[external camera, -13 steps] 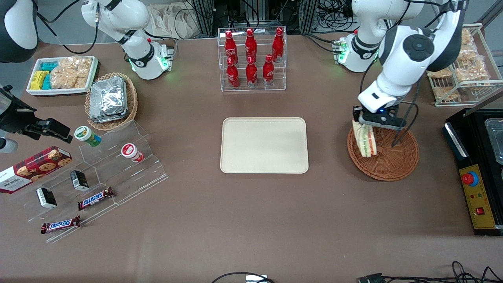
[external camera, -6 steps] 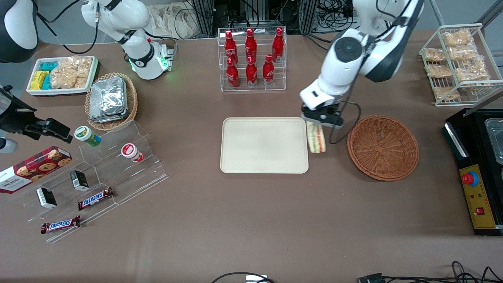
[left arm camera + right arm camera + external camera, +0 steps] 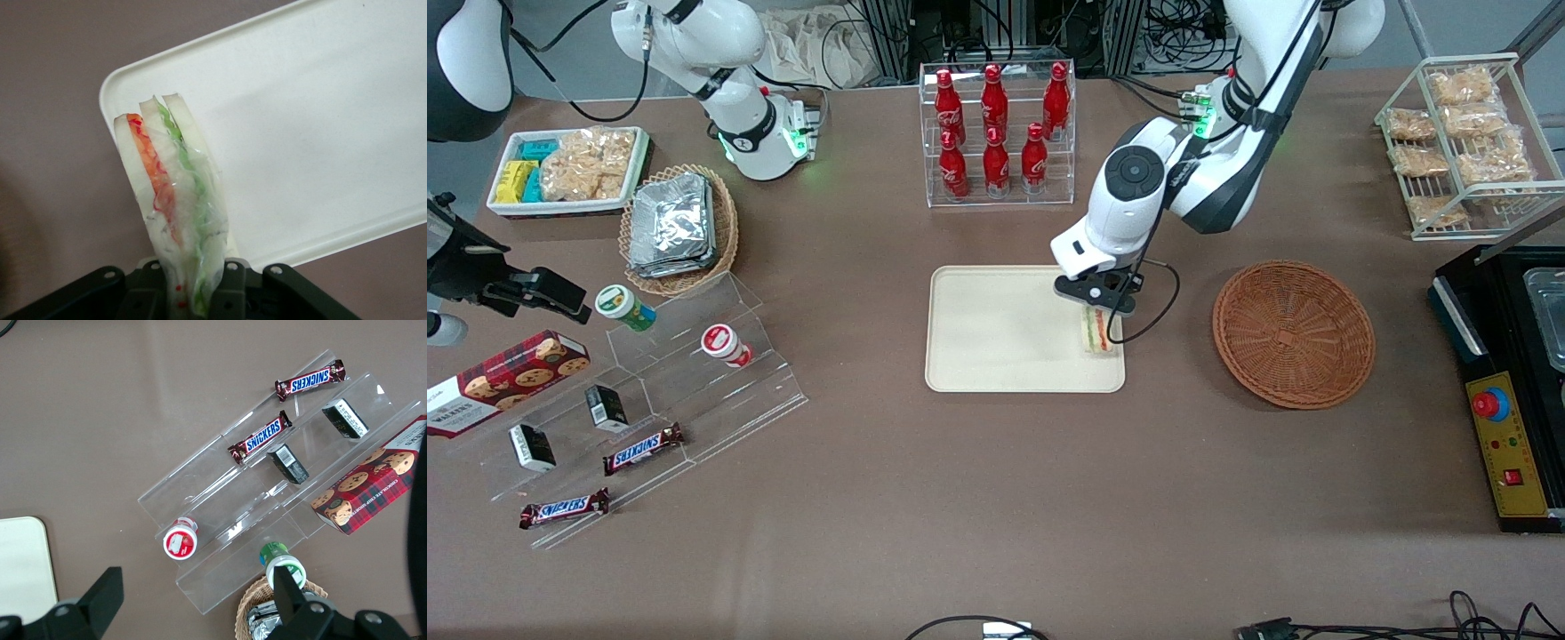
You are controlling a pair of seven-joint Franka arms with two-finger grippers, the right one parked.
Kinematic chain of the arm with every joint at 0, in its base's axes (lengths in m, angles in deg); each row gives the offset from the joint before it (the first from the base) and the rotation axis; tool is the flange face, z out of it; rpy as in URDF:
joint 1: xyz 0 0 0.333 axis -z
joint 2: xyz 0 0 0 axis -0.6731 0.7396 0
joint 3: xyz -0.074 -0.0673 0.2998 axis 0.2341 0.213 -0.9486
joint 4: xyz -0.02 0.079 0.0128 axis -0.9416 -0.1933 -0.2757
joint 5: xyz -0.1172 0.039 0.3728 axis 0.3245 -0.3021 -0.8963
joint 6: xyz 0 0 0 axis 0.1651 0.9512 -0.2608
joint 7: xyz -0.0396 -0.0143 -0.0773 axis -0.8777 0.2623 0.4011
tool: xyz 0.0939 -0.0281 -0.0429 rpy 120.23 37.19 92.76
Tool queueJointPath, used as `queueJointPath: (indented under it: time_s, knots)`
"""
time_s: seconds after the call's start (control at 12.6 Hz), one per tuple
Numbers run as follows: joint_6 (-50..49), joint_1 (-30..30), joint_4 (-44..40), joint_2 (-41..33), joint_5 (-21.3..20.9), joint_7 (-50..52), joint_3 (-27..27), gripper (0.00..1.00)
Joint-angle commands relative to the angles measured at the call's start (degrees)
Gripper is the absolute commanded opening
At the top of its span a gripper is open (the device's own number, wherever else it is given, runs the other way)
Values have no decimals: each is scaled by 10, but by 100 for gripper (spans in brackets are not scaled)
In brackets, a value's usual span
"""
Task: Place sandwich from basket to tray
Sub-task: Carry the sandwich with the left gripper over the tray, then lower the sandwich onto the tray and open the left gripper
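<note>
My left gripper is shut on the clear-wrapped sandwich, which hangs from it over the cream-beige tray, at the tray's end nearest the basket. In the left wrist view the sandwich is pinched between the black fingers, its pale bread and red and green layers pointing at the tray's corner. I cannot tell whether it touches the tray. The reddish-brown wicker basket stands empty beside the tray, toward the working arm's end.
A clear rack of red bottles stands farther from the front camera than the tray. A tan basket of foil packets, a white snack dish and a clear stepped stand lie toward the parked arm's end. A black machine sits at the working arm's end.
My left gripper has carried the sandwich out of the basket, across the gap, to over the tray's near end. The basket is now empty.
</note>
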Motion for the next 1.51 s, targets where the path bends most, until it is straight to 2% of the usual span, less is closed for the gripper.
queueJointPath:
  time_s: [0.0,0.71,0.79,0.87,0.95,1.11,1.19,1.43]
  knots:
    - [24,24,-11,33,-8,17,-10,17]
    - [54,31,-10,90,-25,37,-10,17]
    - [55,31,-10,91,-25,38,-10,20]
    - [55,32,-10,91,-25,38,-10,30]
    - [54,31,-10,92,-26,40,-10,44]
    - [54,31,-10,92,-26,41,-10,79]
    - [54,30,-11,92,-32,41,-10,100]
    - [48,24,-17,82,-32,44,-12,100]
